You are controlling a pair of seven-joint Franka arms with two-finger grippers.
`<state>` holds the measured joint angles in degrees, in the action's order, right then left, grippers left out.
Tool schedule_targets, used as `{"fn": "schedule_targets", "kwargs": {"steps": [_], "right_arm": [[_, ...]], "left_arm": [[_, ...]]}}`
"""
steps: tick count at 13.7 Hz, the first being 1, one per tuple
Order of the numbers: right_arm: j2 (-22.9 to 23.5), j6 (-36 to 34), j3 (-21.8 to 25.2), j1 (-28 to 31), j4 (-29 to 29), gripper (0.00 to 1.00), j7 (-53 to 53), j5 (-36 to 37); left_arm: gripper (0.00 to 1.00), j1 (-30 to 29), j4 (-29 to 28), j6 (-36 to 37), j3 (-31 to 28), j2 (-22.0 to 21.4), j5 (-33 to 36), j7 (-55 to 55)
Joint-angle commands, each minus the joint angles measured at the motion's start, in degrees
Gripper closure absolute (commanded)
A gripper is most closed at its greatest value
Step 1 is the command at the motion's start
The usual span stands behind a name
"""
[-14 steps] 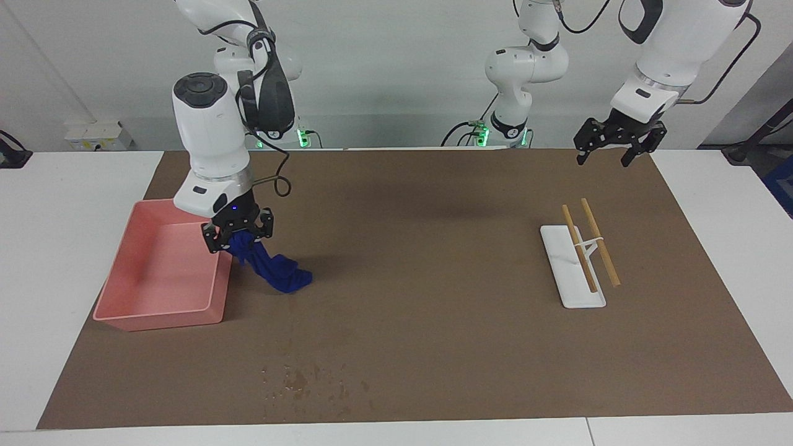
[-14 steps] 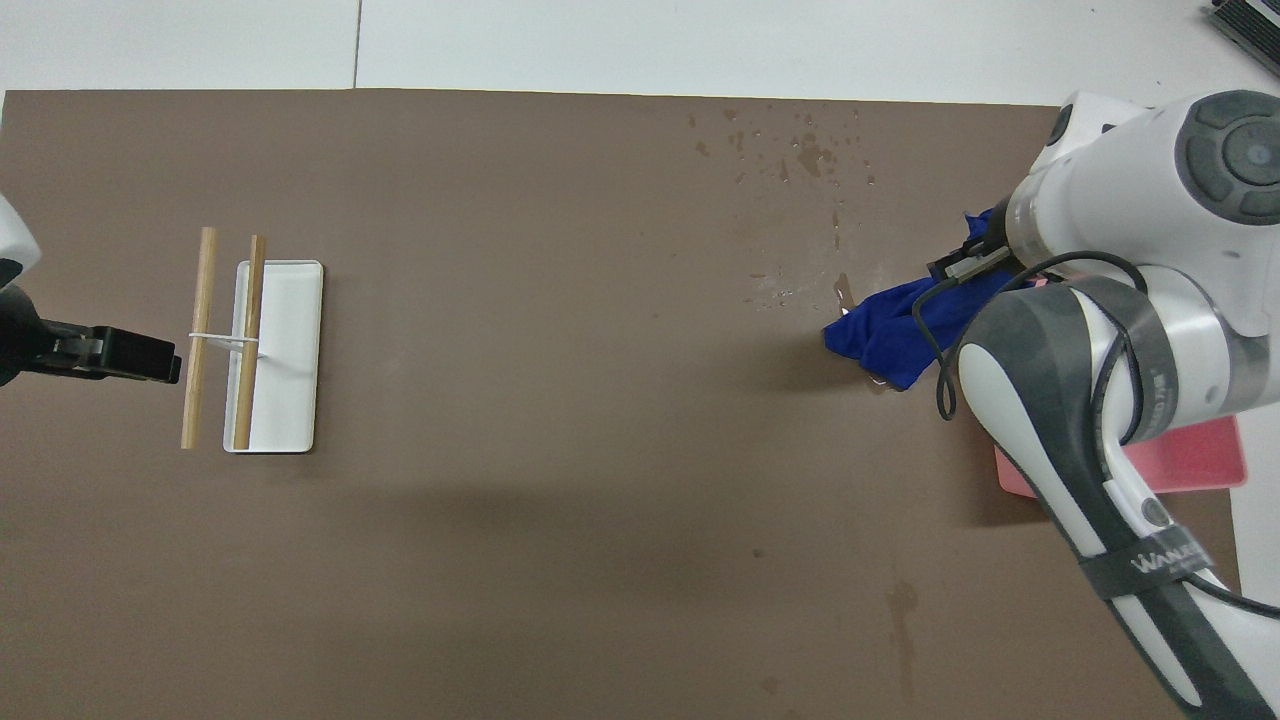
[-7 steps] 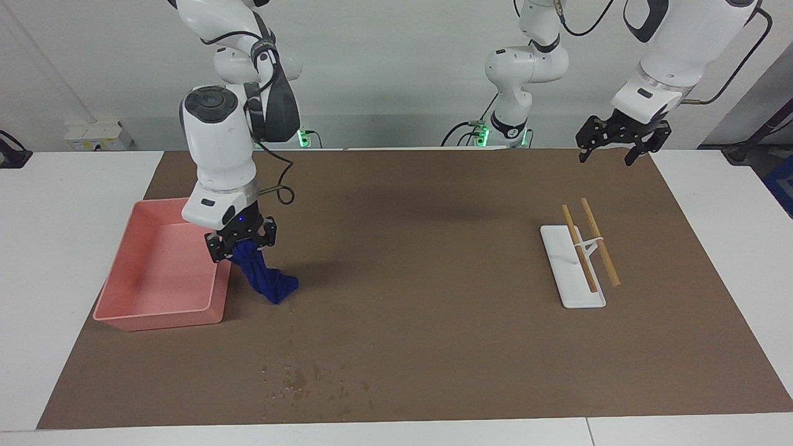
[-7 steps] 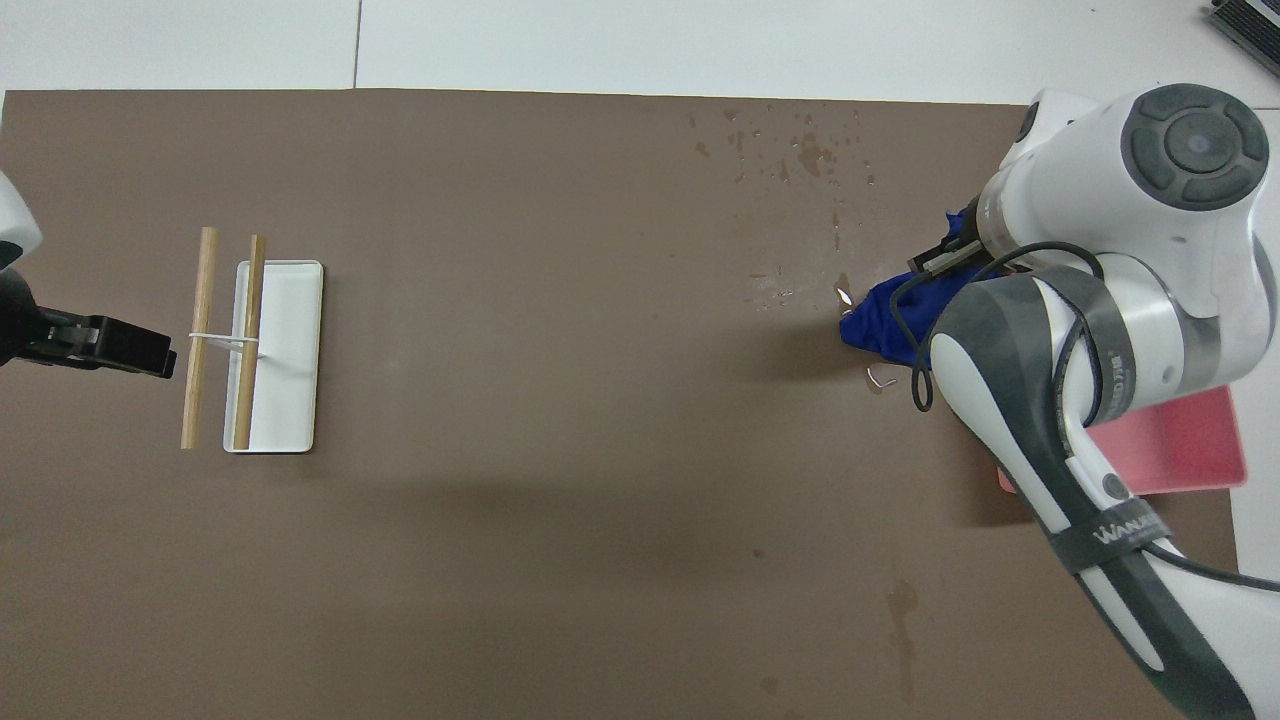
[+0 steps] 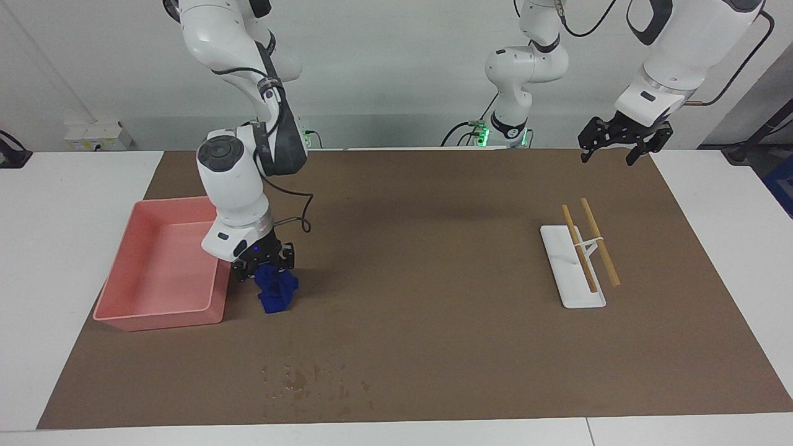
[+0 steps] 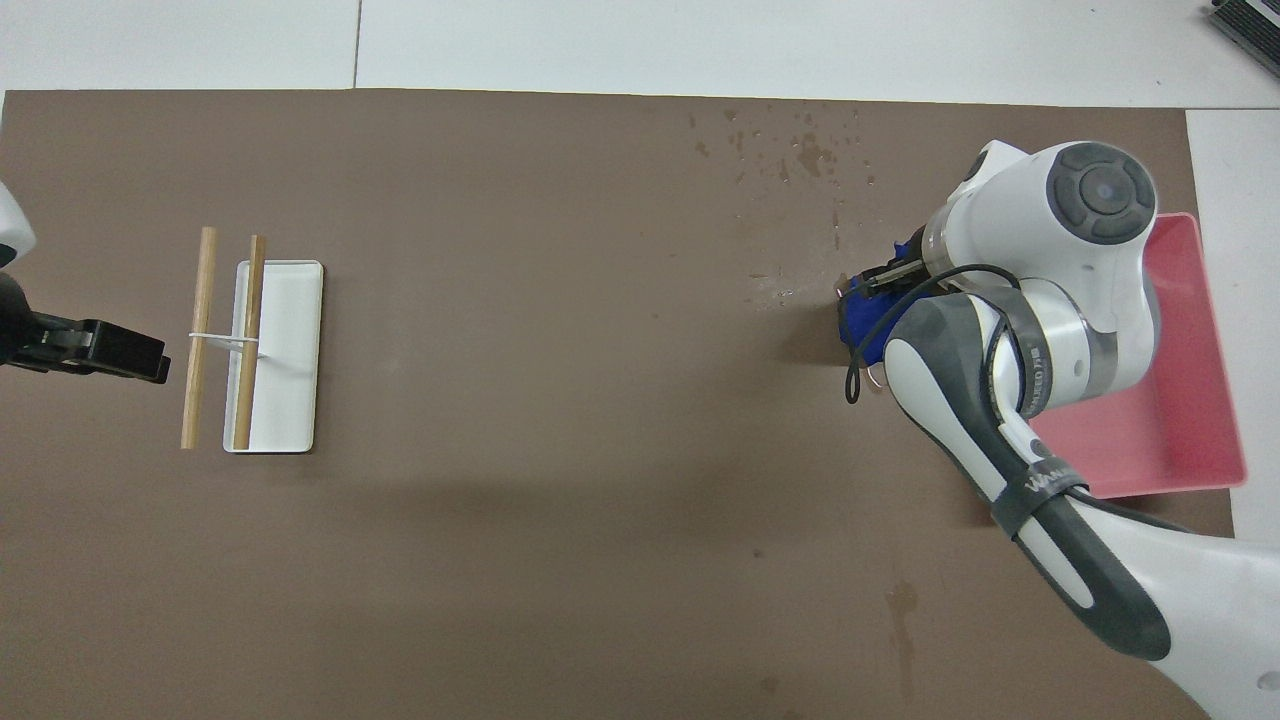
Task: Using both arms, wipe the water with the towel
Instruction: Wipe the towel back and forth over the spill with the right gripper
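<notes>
Our right gripper (image 5: 265, 267), clamped on the bunched blue towel (image 5: 276, 294) beside the pink tray (image 5: 133, 279), hung nearer the robots than the water spots (image 5: 310, 381); our left gripper (image 5: 622, 148) waited, jaws apart.

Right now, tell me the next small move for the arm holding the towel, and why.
Probably carry the blue towel onward to the water drops. The right gripper is shut on it beside the pink bin, and the drops lie farther from the robots, unwiped. The left gripper waits open over the mat's edge.
</notes>
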<state>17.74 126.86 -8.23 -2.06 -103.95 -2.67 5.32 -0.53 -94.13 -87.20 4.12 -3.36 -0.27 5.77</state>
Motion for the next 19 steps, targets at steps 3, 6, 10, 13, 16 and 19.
{"fn": "schedule_targets", "kwargs": {"steps": [3,6,10,13,16,19], "right_arm": [[-1.9,7.6,-0.2,0.2,-10.5,1.0,3.9,-1.2],[2.9,14.9,-0.2,0.0,-10.6,1.0,3.9,-1.2],[7.0,18.5,-0.2,0.1,-7.0,1.0,3.9,-1.1],[11.0,18.2,-0.2,-0.1,-0.4,1.0,3.9,-0.8],[13.7,17.6,-0.2,-0.8,5.8,1.0,3.9,-0.6],[15.2,15.9,-0.2,-1.2,9.9,1.0,3.8,0.0]], "left_arm": [[0.0,-0.2,0.1,0.9,0.0,-0.2,1.2,0.4],[0.0,-0.2,0.1,0.9,0.0,-0.2,1.2,0.4],[0.0,-0.2,0.1,0.9,0.0,-0.2,1.2,0.4],[0.0,-0.2,0.1,0.9,0.0,-0.2,1.2,0.4],[0.0,-0.2,0.1,0.9,0.0,-0.2,1.2,0.4],[0.0,-0.2,0.1,0.9,0.0,-0.2,1.2,0.4]]}}
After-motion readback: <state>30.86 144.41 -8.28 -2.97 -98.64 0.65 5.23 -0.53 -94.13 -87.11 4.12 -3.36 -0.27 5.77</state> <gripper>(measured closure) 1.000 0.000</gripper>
